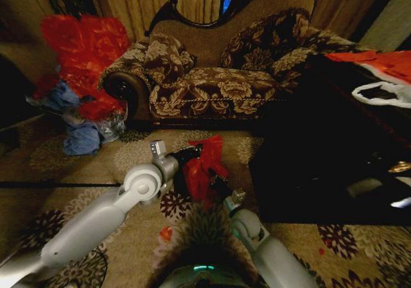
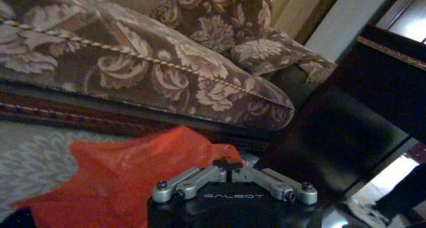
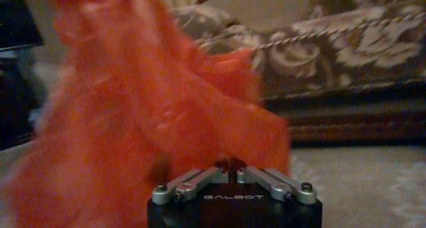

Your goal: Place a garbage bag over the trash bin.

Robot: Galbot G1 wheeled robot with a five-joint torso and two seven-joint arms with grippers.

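The red garbage bag (image 1: 204, 166) hangs bunched over the carpet in front of the sofa, held between both arms. My left gripper (image 1: 192, 154) comes in from the left and is shut on the bag's edge (image 2: 228, 164). My right gripper (image 1: 219, 186) comes up from below and is shut on the bag as well (image 3: 231, 164); the red plastic (image 3: 153, 113) rises straight in front of its camera. Under the bag there is a dark shape (image 1: 182, 184) that may be the trash bin; most of it is hidden by the bag and the grippers.
A patterned sofa (image 1: 218, 76) stands behind. A large black low table (image 1: 321, 166) fills the right, with a white handled bag (image 1: 385, 94) and red plastic on it. A big red plastic heap (image 1: 87, 50) and blue items (image 1: 80, 137) lie at the left.
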